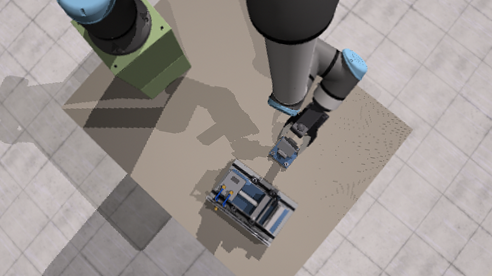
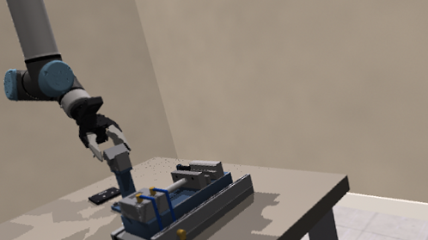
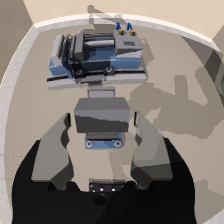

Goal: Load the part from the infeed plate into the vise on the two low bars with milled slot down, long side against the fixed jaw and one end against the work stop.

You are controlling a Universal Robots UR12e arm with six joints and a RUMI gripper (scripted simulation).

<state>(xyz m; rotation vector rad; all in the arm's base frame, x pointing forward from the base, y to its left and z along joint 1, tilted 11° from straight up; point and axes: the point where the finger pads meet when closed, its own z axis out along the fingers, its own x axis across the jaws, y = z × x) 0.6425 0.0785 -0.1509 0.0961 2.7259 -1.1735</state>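
Observation:
The part, a grey block (image 1: pixel 287 148) (image 2: pixel 118 159) (image 3: pixel 102 115), rests on top of the blue V-block stand (image 1: pixel 280 159) (image 2: pixel 124 182) (image 3: pixel 104 144) beside the vise. Its milled slot does not show. My gripper (image 1: pixel 295 142) (image 2: pixel 114 154) (image 3: pixel 102 113) is open. Its fingertips stand by the two ends of the part, with a small gap at each end in the wrist view. The vise (image 1: pixel 251 201) (image 3: pixel 100 57) is open, with nothing between its jaws. The fixed jaw (image 2: pixel 208 165) is at the end away from the cylinder; the moving jaw (image 2: pixel 190 179) is on the cylinder rod (image 2: pixel 176 185). The work stop and low bars are not clear.
The black infeed plate (image 2: pixel 104 194) lies behind the stand, with no part on it. The vise's cylinder block (image 2: pixel 141 207) carries blue hoses with brass fittings. A grey rail (image 2: pixel 206 217) runs along the vise's near side. The green robot base (image 1: pixel 153 61) stands at the left.

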